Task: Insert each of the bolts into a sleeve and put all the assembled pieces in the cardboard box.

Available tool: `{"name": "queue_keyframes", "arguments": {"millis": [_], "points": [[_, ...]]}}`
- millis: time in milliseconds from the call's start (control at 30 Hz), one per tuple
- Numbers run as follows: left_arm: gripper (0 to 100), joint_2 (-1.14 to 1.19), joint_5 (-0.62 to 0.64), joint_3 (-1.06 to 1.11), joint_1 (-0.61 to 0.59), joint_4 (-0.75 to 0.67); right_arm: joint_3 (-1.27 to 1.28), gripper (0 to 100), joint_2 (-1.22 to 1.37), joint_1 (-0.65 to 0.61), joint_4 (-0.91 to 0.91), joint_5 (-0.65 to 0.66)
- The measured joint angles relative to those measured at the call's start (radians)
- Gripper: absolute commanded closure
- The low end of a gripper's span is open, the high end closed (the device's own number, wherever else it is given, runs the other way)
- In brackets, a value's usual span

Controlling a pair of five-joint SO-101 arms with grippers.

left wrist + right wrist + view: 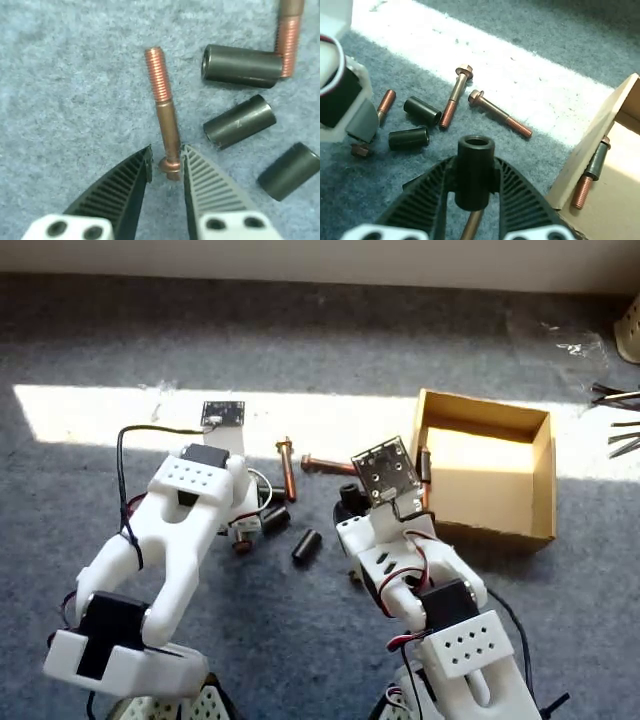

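On the grey carpet lies a copper bolt, and my left gripper stands open with one finger on each side of its head, close but not clamped. Three loose black sleeves lie beside it, one against a second bolt. My right gripper is shut on an upright black sleeve; a copper shaft shows beneath it. Two more bolts lie beyond. The cardboard box sits to the right with an assembled piece inside.
A sunlit strip crosses the carpet behind the parts. Loose sleeves lie between the two arms. The box's near wall stands close to my right gripper. Dark tools lie at the far right edge.
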Motion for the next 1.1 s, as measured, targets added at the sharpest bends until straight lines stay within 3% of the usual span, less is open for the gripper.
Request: {"name": "queue_keyframes", "arguments": {"millis": [300,467,567,733,933,1100], "points": [[90,0.109,0.0,-0.014,0.0,-0.031,0.0,99.4,0.0,0.0,0.0,0.0],[100,0.109,0.0,-0.014,0.0,-0.034,0.002,99.4,0.0,0.0,0.0,0.0],[99,0.109,-0.025,-0.014,-0.002,-0.034,0.028,99.4,-0.002,0.0,-0.002,0.0],[100,0.109,-0.172,-0.014,-0.043,-0.034,0.031,99.4,-0.002,0.0,-0.002,0.0],[100,0.11,-0.479,-0.041,-0.114,-0.031,0.031,99.4,-0.002,0.0,-0.002,0.0],[100,0.11,-0.721,-0.19,-0.181,0.12,0.031,99.4,-0.002,0.0,-0.002,0.0]]}}
